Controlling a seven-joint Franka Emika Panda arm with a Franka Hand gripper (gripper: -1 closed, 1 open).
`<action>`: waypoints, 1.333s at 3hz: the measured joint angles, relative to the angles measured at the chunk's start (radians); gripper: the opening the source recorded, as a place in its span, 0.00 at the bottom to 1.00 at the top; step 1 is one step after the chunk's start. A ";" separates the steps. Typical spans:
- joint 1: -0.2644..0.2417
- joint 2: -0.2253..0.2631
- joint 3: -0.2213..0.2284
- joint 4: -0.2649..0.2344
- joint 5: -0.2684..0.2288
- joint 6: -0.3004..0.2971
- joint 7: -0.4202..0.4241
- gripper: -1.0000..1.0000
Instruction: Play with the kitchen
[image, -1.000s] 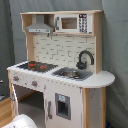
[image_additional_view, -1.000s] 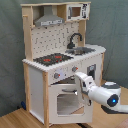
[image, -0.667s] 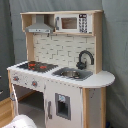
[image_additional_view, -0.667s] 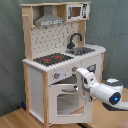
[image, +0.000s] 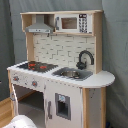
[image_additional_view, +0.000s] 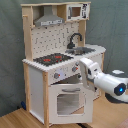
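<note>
Kitchen (image_additional_view: 55, 65) unchanged; gripper (image_additional_view: 80, 67) now nearer knob panel.

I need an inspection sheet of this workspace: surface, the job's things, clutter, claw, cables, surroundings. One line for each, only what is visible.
Surface: wooden floor under the play kitchen.
Job's things: kitchen upright; hob black with red rings; faucet behind sink; hood at top; oven door with window, beside the arm.
Clutter: nothing seen.
Claw: robot arm reaches to the oven front in the second exterior view; claw state cannot be told.
Cables: nothing seen.
Surroundings: grey curtain behind.
</note>
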 joint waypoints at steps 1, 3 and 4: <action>0.007 0.011 -0.039 -0.002 0.000 -0.004 -0.093 1.00; 0.011 0.048 -0.096 -0.002 0.001 -0.003 -0.298 1.00; 0.012 0.062 -0.118 -0.003 0.004 -0.003 -0.396 1.00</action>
